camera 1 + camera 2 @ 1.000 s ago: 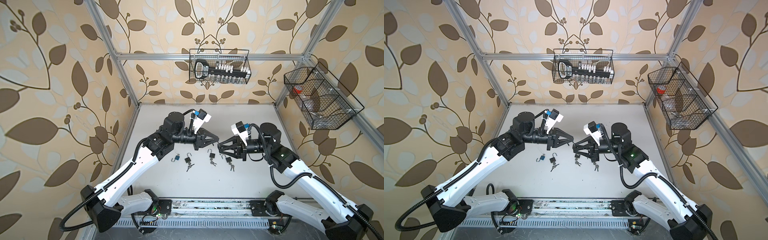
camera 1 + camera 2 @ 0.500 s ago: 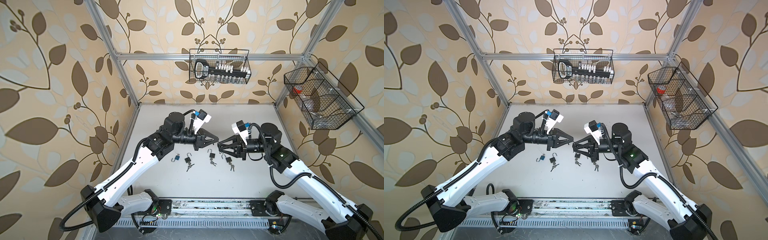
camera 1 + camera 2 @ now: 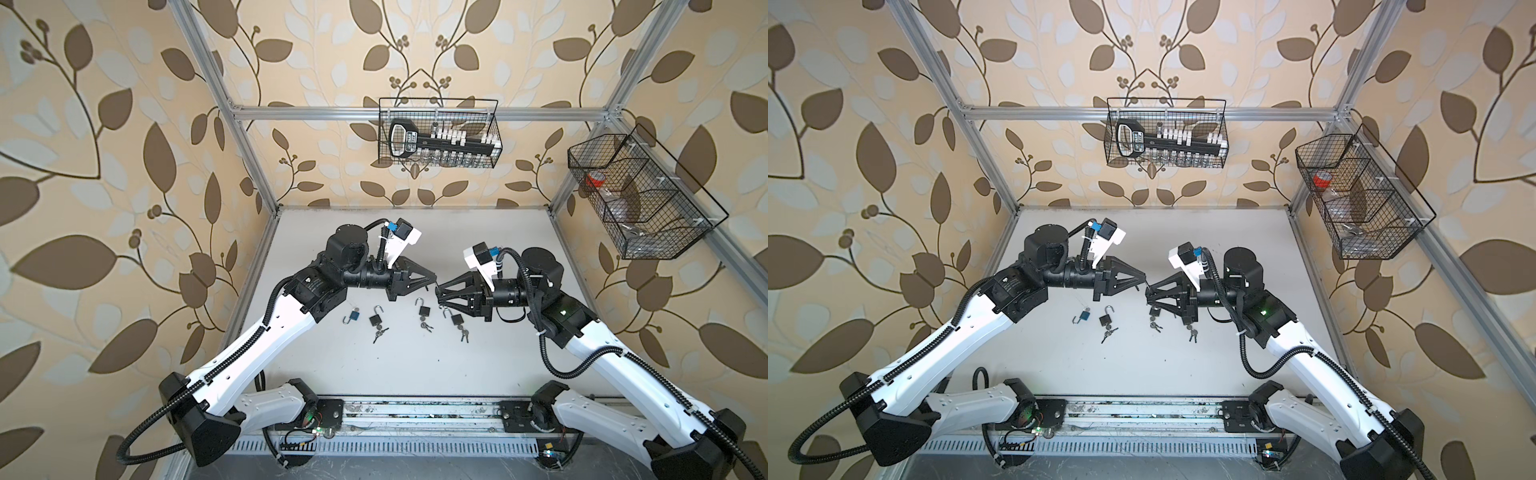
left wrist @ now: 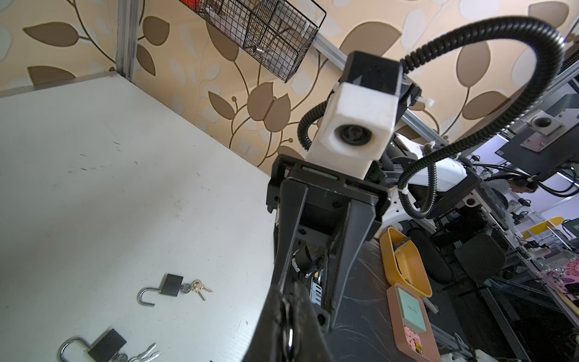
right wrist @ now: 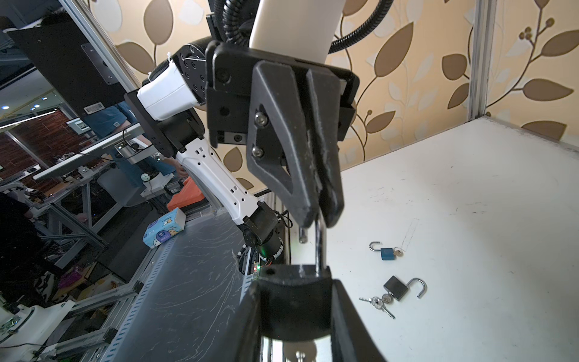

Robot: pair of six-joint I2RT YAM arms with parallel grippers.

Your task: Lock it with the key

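Between the two grippers, up off the table (image 3: 415, 374): one black padlock (image 5: 294, 279), held from both ends. Body clamped across its flat sides by right gripper (image 3: 441, 292), fingers part-spread to that width. Chrome shackle (image 5: 319, 247) pinched at its bend by left gripper (image 3: 433, 280), fingers pressed almost together on it. Shackle open, free leg hanging clear of its hole. Probably solid metal: heavy for its size, fully rigid, nothing to crush. Polished shackle likely slippery and prone to swivel in a pinch. Flat body sides the safer hold, with the keyhole end left free for a key. A key for this padlock in view at its keyhole end.

Lower down, lying on the table in a loose row: four more padlocks, all with open shackles. One blue padlock (image 3: 354, 316) and three loose black padlocks (image 3: 376, 320) (image 3: 423, 310) (image 3: 456, 319). Three key bunches (image 3: 380, 332) (image 3: 426, 327) (image 3: 463, 334), one at the keyhole end of each loose black one. Five padlocks in all.

Farthest off, on the walls: two wire baskets, back basket (image 3: 436, 100) and side basket (image 3: 681, 171), contents too jumbled to count.
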